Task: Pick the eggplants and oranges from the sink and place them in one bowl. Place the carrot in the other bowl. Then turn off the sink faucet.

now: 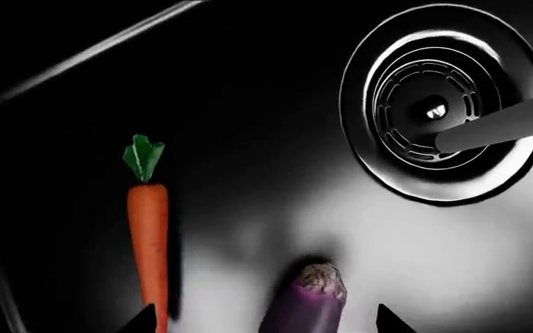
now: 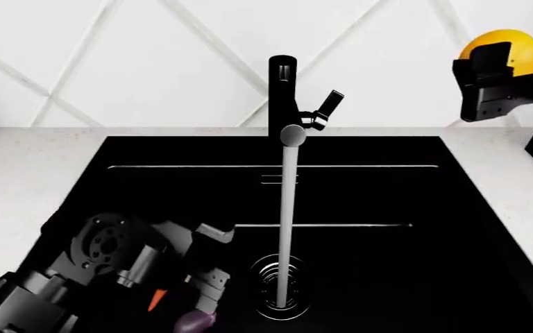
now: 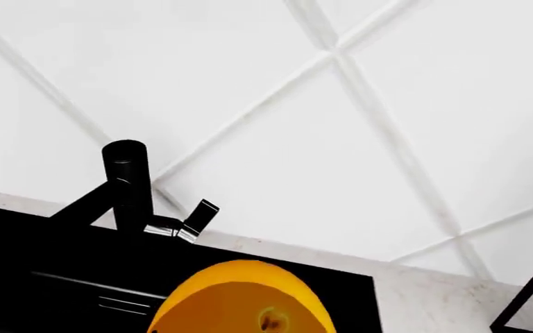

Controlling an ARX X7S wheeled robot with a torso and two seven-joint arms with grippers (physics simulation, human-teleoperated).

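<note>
We find no brand, label or writing that can be read on anything here. Much is cut off: in the head view the left gripper [image 2: 188,295] is low in the sink [image 2: 488,229], its bulk covering most of what lies beneath it, so only a sliver of the carrot [image 2: 157,298] and the tip of the eggplant [image 2: 195,321] show beside it. The left wrist view gives them better, though the eggplant's lower half runs off the frame; it lies between the two dark fingertips [image 1: 391,320], which stand spread well to either side without touching it, and the carrot lies just beside one tip. The right gripper [image 2: 491,73] is raised by the wall above the counter's right side, pinching the orange [image 2: 502,50]; its body hides much of the fruit. We count one carrot, one eggplant, one orange, one drain [image 1: 441,104] and one faucet [image 2: 283,97], from whose outlet a single grey stream [image 2: 286,229] falls to the drain.
</note>
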